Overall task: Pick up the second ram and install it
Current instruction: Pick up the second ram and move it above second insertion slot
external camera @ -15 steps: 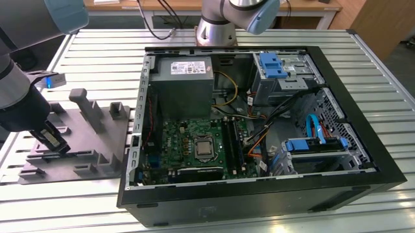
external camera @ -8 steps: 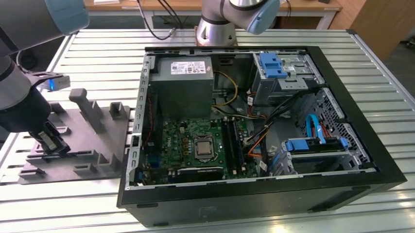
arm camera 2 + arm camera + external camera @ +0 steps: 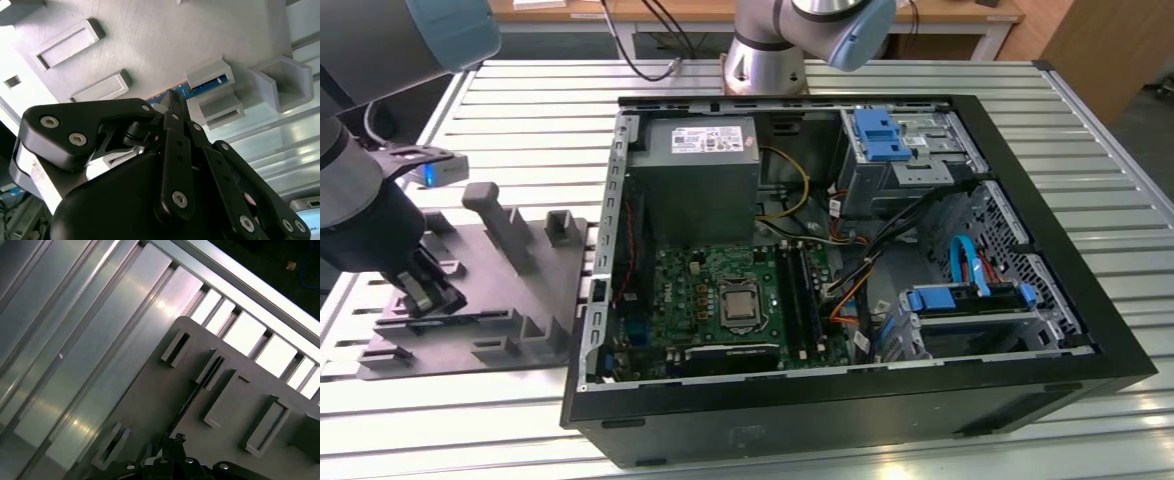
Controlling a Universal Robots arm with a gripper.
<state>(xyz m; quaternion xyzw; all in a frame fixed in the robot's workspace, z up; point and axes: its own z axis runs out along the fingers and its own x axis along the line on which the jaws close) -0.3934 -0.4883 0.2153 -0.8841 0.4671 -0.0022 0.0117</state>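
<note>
A slatted aluminium table [image 3: 520,100] carries an open black metal computer case [image 3: 854,400]. Just beside the case, on the exterior view's left, lies a flat grey plastic holder plate [image 3: 520,270] with raised slotted blocks. The black linkage gripper [image 3: 427,290] is down over that plate, near its edge on the exterior view's left. In the second wrist view its jaws are drawn narrow and the tips appear to pinch the top edge of the second ram [image 3: 205,86] — a long, narrow blue-green circuit-board strip standing on edge in a slot between two grey blocks, seated and not lifted. I judge the strip to be very light and fairly stiff along its length, but thin and fragile. It would flex or crack under a sideways twist, and its chips and contact edge should not be squeezed. The best hold is probably across the two flat faces near mid-length on the upper edge. The grip should be firm enough that the smooth board does not slip — and the pull should be straight out of the slot.
</note>
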